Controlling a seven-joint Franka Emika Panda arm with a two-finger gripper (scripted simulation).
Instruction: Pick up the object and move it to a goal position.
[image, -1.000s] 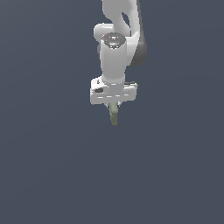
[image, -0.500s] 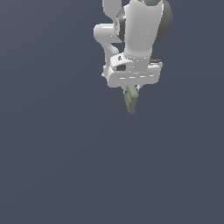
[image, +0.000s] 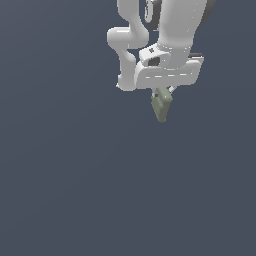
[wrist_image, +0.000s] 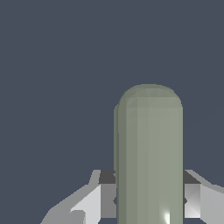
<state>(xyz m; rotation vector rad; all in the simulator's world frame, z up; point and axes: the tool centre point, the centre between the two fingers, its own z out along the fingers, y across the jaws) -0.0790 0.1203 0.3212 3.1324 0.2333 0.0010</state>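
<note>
Slippage is the chief risk in the exterior view: the object (image: 161, 106) hangs below the white gripper (image: 163, 94) with most of its olive-green length sticking out past the fingers, so only its upper end appears to be pinched. A quick swing or a sudden stop on the way to the goal could, by this judgement, let the block twist or slide out — and nothing is visible beneath it to catch it, only the plain dark grey backdrop with no bench or surface edge to place it against. No goal marker shows either, so overshooting cannot be ruled out. The arm (image: 170, 30) comes down from the upper edge of this view, towards the exterior view's right, its wrist turned so the broad gripper body lies roughly level and the fingers point downward; the block tilts slightly, its lower end leaning to the exterior view's left.

Closer in, the wrist view shows the object filling the middle of the picture, its rounded end pointing away from the camera. A finger (wrist_image: 94, 199) sits on either side, both pressed against its flat faces — the fingers are closed on the block, holding it off any surface. The contact patch looks short, which supports the worry about rotation in the grip.
</note>
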